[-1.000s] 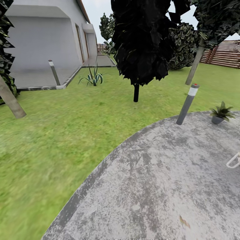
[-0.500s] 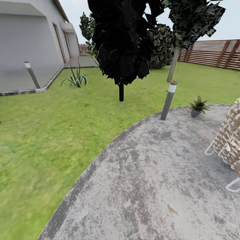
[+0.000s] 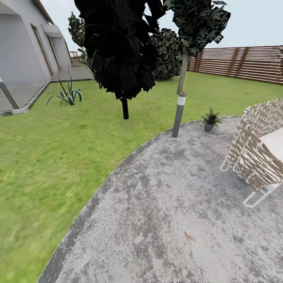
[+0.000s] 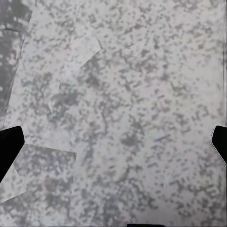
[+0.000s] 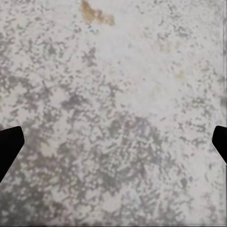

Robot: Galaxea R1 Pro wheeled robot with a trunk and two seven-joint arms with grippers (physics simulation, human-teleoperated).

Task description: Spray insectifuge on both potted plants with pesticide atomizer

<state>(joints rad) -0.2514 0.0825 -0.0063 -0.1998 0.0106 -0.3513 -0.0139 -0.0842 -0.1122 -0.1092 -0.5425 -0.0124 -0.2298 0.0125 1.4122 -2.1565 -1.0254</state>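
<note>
Ahead of you the lawn [image 3: 47, 157] wraps the mottled grey patio [image 3: 169, 220], where a wicker chair [image 3: 257, 151] stands at the right. One potted plant [image 3: 210, 119] sits at the patio's far edge, just beside the bollard lamp [image 3: 178, 114]. Your left gripper [image 4: 113, 142] and right gripper [image 5: 113, 142] hang over bare paving, fingers spread wide, holding nothing.

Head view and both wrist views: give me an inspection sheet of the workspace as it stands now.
Surface: mottled grey patio, curved edge meeting the lawn.
Job's things: one potted plant at the patio's far edge; atomizer nothing seen.
Clutter: woven chair at right; brown leaf on the paving.
Grippers: left gripper and right gripper open, empty, over paving.
Cables: nothing seen.
Surroundings: bollard lamp left of the potted plant, dark tree, agave, house, slatted fence.
</note>
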